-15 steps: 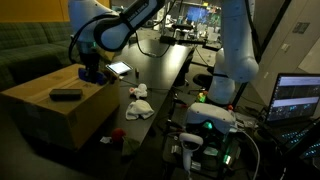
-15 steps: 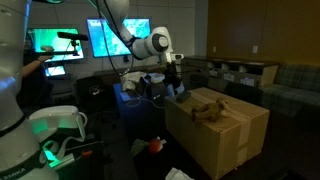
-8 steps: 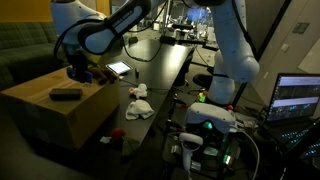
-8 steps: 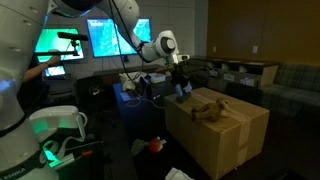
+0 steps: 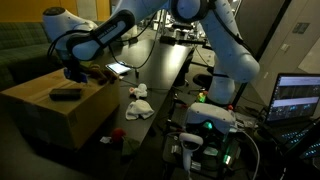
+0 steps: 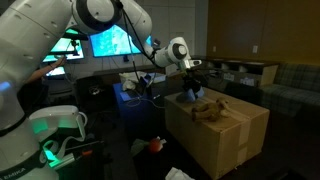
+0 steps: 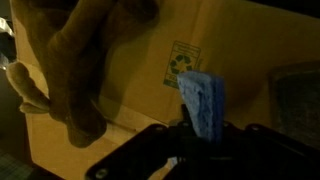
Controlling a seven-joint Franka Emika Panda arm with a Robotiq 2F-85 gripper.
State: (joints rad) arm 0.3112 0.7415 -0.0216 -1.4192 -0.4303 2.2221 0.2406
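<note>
My gripper [image 7: 195, 130] is shut on a blue sponge [image 7: 203, 100], which sticks up between the fingers. It hangs just above the top of a large cardboard box [image 7: 130, 90], next to a brown plush toy [image 7: 80, 60]. In both exterior views the gripper [image 5: 72, 72] [image 6: 192, 90] is over the box [image 5: 45, 110] [image 6: 225, 135], near its back edge. The toy [image 6: 207, 108] lies on the box top and shows as a dark shape in an exterior view [image 5: 66, 94].
White crumpled cloths [image 5: 138, 105] and a red object [image 5: 118, 133] lie beside the box. A tablet [image 5: 119, 69] sits on the dark table behind. A laptop [image 5: 300, 98] and lit monitors [image 6: 110, 40] stand around. A couch [image 5: 25, 50] is behind the box.
The arm has carried the blue piece across the box top.
</note>
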